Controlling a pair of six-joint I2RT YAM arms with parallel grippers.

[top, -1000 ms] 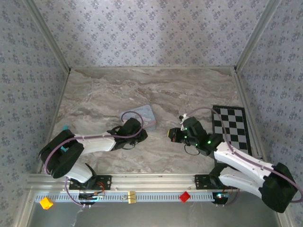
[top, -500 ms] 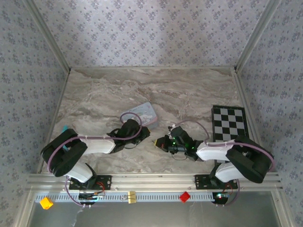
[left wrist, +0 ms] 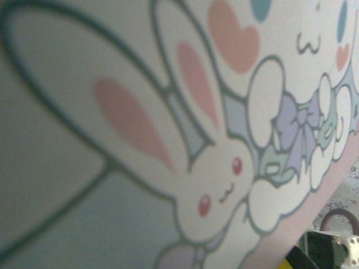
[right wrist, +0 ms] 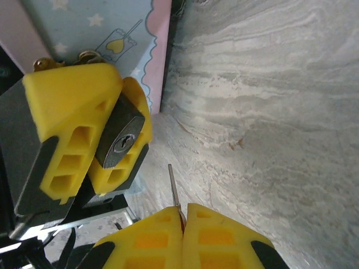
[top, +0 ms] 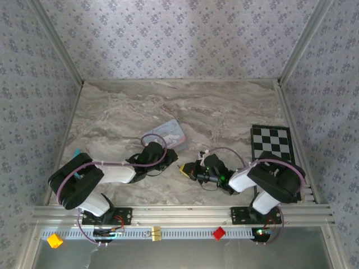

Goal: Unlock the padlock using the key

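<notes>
In the right wrist view a tiny dark padlock [right wrist: 122, 141] sits between the yellow fingers of my left gripper [right wrist: 109, 126], which is shut on it. Its keyhole faces the camera. My right gripper [right wrist: 184, 216] is shut on a thin metal key [right wrist: 173, 185]. The blade tip stands a little below and right of the keyhole, apart from it. From above, the left gripper [top: 167, 158] and right gripper [top: 184, 167] nearly meet at the table's near middle. The padlock is too small to make out there.
A pale blue cartoon-printed tin [top: 166, 133] lies just behind the left gripper; its bunny print [left wrist: 224, 185] sits close to the left wrist camera. A black-and-white checkerboard [top: 274, 148] lies at the right. Wallpapered walls enclose the marble table [top: 185, 106].
My right arm has swung in from the right and folded, bringing the key up to the left gripper. The left arm has barely moved.
</notes>
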